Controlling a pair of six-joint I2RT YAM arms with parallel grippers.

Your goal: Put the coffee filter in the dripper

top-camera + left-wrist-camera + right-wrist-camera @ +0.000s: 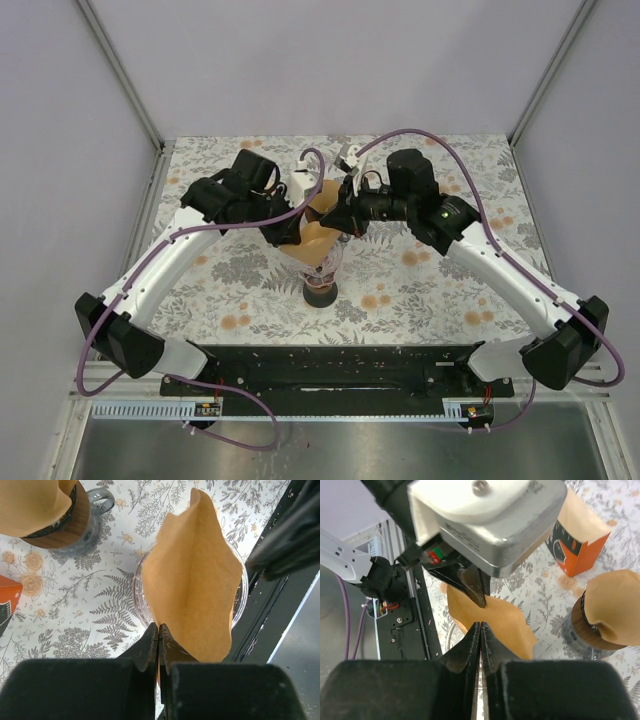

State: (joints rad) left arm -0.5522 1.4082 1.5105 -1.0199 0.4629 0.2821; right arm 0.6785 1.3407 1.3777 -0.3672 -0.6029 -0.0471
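Over the flowered tablecloth [75, 610] at mid-table, we see the left gripper [159, 630] clamped tight on the lower edge of the tan coffee filter [195, 580], which stands upright and half unfolded above the clear glass dripper [138, 597]. Facing it, the right gripper [480, 626] has its fingers pressed together at the filter's other edge; whether any paper is caught between them we cannot tell. Near by stand a wood-collared glass carafe [60, 530], topped with another paper [30, 505], and an orange box [577, 555]
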